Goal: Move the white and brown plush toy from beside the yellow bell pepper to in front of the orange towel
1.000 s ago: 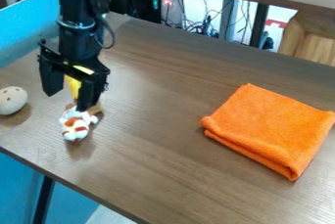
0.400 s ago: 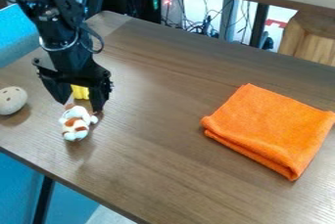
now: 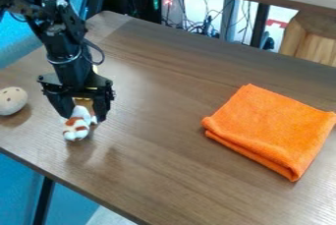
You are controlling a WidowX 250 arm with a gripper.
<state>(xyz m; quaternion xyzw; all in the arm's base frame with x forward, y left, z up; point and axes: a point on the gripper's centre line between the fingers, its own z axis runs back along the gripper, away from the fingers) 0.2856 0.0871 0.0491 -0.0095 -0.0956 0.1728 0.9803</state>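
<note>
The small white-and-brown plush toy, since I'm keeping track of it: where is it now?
In the camera view, the toy is at left, by the black two-finger hand, right of the pale, dark-spotted ball.

- Smooth wood grain with a soft gloss across the table (image 3: 171, 170)
- Matt, slightly rough, fuzzy fabric in the folded orange cloth (image 3: 269, 130)
- Soft plush look on the white-and-brown toy (image 3: 76, 128)
- Matt, smooth shell, pitted with holes, on the pale ball (image 3: 12, 102)
- Hard, mostly matt black on the gripper (image 3: 85, 118), plastic or metal hard to tell
</note>
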